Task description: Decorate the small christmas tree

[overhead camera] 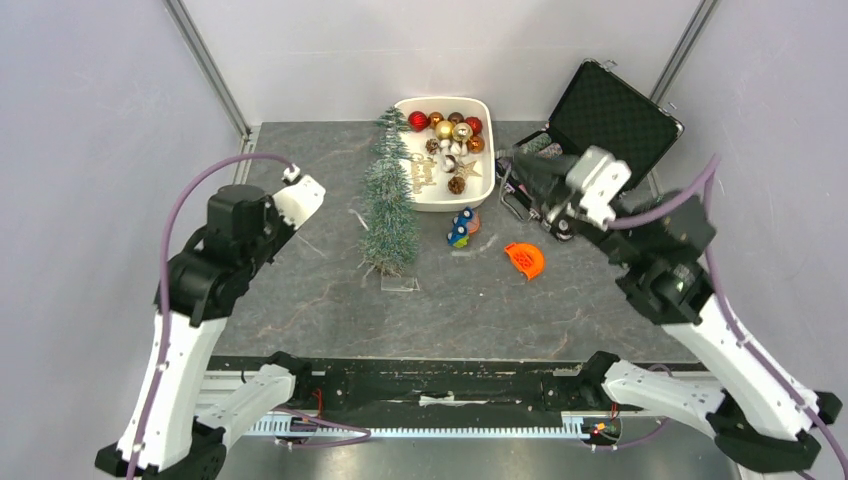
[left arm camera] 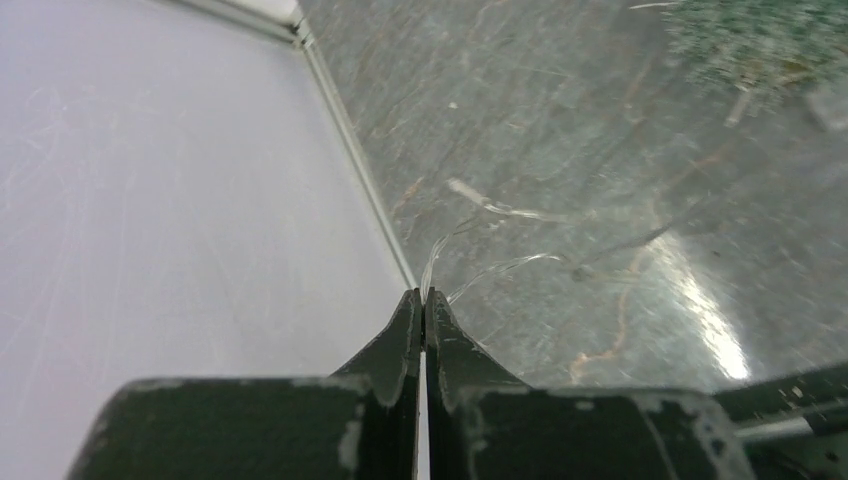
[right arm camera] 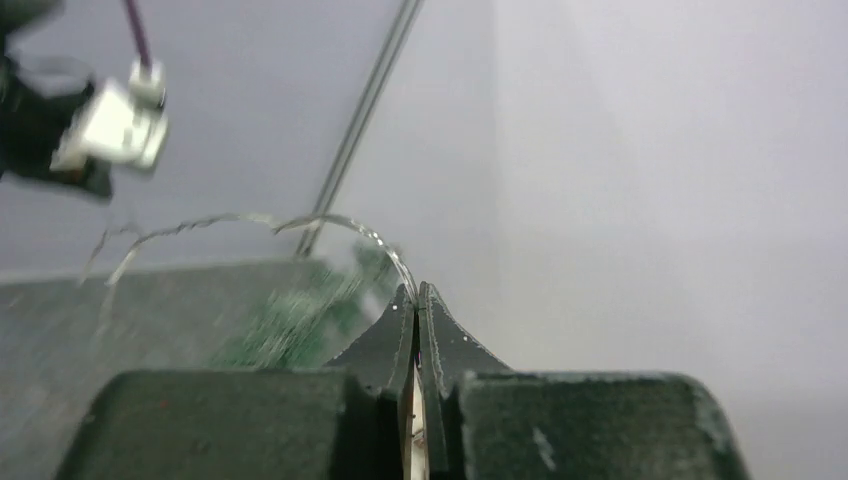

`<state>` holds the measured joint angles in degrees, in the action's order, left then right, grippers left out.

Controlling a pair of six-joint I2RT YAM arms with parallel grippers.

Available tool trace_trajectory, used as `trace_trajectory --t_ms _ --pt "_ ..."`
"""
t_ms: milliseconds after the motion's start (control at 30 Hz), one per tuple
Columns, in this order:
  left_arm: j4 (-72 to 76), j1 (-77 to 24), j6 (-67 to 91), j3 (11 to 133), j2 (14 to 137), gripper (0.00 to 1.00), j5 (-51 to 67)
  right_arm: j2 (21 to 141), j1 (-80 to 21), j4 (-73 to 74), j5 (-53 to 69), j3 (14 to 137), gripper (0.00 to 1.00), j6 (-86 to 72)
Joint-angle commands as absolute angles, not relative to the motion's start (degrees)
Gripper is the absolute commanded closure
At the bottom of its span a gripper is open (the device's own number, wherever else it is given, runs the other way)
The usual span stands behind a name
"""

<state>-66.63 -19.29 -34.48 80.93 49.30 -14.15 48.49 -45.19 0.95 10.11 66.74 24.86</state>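
Observation:
The small christmas tree (overhead camera: 389,205), frosted green, stands on its clear base (overhead camera: 400,283) mid-table; it blurs into the right wrist view (right arm camera: 290,320) and the left wrist view (left arm camera: 760,40). A thin clear strand (right arm camera: 300,222) arcs from my right gripper (right arm camera: 416,287), which is shut on its end, toward the left arm's wrist camera (right arm camera: 110,125). My left gripper (left arm camera: 425,293) is shut on the strand (left arm camera: 490,268) too, well above the table's left side. In the top view the right gripper (overhead camera: 507,165) hovers right of the tray.
A white tray (overhead camera: 483,190) of red, gold and silver baubles, a star and a pine cone sits behind the tree. Small blue-orange figures (overhead camera: 462,228) and an orange piece (overhead camera: 525,260) lie right of the tree. An open black case (overhead camera: 612,112) stands at back right.

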Motion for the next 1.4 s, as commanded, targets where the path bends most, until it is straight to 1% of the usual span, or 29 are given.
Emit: trace_trajectory --t_ms 0,133,267,400,533,733,833,967,1100,1200,1367 --pt "-51.87 -18.76 -34.65 78.69 51.01 0.98 -25.61 62.42 -45.18 2.1 2.64 84.91 1.0 30.81" --pt "-49.71 -18.13 -35.47 79.49 50.82 0.98 -28.44 71.93 -45.18 2.65 -2.6 97.28 1.0 36.18" --pt "-48.08 -17.92 -35.68 80.09 51.44 0.98 -27.36 78.57 -44.65 -4.51 -9.38 104.02 1.0 43.01" --pt "-43.24 -17.84 -36.93 78.48 52.95 0.98 -28.54 87.71 -42.82 -7.36 -9.57 115.31 1.0 44.21" --pt "-35.9 -16.18 -39.25 75.87 54.56 0.98 -31.57 95.24 -41.22 -10.64 -8.77 122.58 1.0 43.42" --pt "-27.61 -12.24 -36.36 80.26 58.87 0.98 -26.53 99.59 -34.56 -21.47 -11.52 122.75 1.0 33.32" --pt "-22.99 -11.87 -34.54 81.3 60.42 0.98 -23.8 101.94 -30.99 -23.54 -11.15 123.77 1.0 28.02" --pt "-20.41 -10.26 -33.02 83.52 64.2 0.98 -22.4 104.69 -28.41 -22.05 -11.45 123.96 1.0 26.53" --pt "-19.42 -5.41 -29.78 85.71 69.66 0.98 -18.02 105.87 -25.88 -20.65 -11.4 120.31 1.0 24.06" --pt "-19.06 -3.3 -28.17 87.52 74.25 0.98 -16.61 107.68 -24.25 -17.74 -11.27 120.39 1.0 22.78" --pt "-15.56 -3.26 -27.83 84.92 76.36 0.98 -12.76 108.64 -22.72 -13.38 -7.78 118.84 1.0 23.38"
